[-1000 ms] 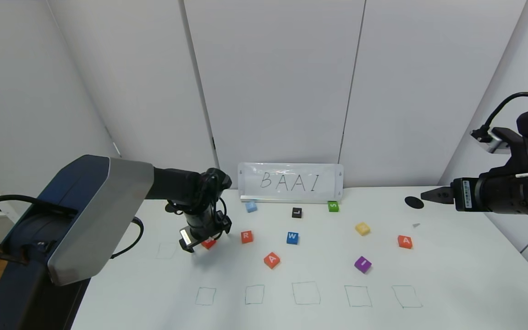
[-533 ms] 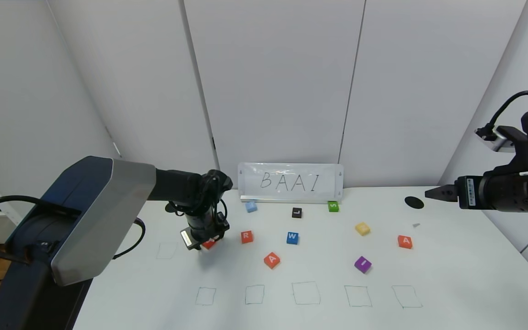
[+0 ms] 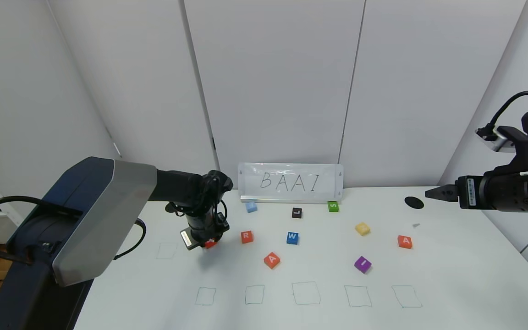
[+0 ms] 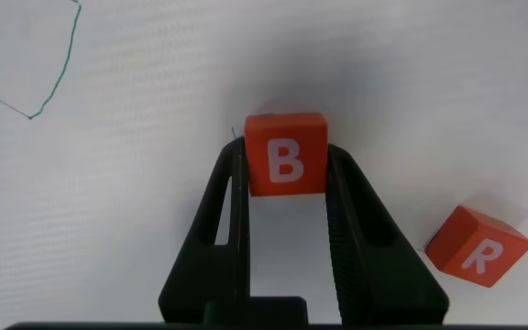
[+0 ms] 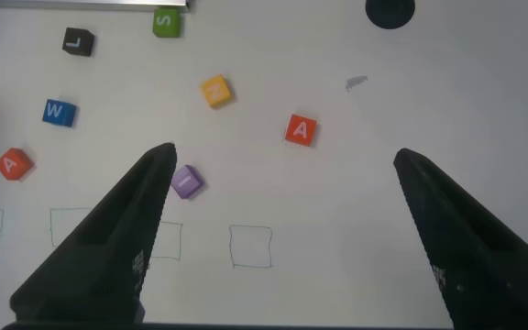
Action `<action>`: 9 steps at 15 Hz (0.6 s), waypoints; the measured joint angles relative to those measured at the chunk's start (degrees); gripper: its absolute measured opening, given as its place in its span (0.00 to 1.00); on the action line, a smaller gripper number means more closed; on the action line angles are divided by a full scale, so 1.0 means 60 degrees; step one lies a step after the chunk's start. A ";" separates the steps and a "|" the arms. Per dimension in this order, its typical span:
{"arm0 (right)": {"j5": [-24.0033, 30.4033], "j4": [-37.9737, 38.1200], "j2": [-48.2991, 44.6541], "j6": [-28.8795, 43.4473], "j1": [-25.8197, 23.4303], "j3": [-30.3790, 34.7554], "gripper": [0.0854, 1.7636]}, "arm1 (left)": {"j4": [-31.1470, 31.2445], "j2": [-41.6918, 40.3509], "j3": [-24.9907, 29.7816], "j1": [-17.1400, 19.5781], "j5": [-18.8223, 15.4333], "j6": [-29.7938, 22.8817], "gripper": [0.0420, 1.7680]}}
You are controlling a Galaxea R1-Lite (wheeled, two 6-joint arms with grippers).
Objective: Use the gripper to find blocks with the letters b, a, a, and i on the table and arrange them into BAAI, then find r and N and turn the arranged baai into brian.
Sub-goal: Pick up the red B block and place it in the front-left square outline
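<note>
My left gripper is down on the table at the left, shut on the orange-red B block, which sits squarely between its fingertips; only a red corner of the B block shows in the head view. The orange-red R block lies just to its right. One A block lies mid-table, the other A block at the right, and the purple I block lies between them. I cannot make out an N on any block. My right gripper hovers open, high at the right.
A white sign reading BAAI stands at the back. Near it lie a light blue block, a black L, a green S, a blue W and a yellow block. Several pen squares line the front.
The left jaws have closed onto the B block. The right arm has drawn back slightly to the right.
</note>
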 joint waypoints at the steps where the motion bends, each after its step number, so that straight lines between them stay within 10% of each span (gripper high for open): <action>1: 0.0000 -0.0004 0.0000 0.0000 0.0000 0.0000 0.97 | -0.0004 -0.0004 0.0000 -0.0002 0.0000 0.0000 0.30; 9: -0.0002 0.0004 -0.0045 0.0010 0.0004 -0.0008 0.97 | 0.0660 -0.0770 0.0091 -0.0002 0.0018 0.0195 0.30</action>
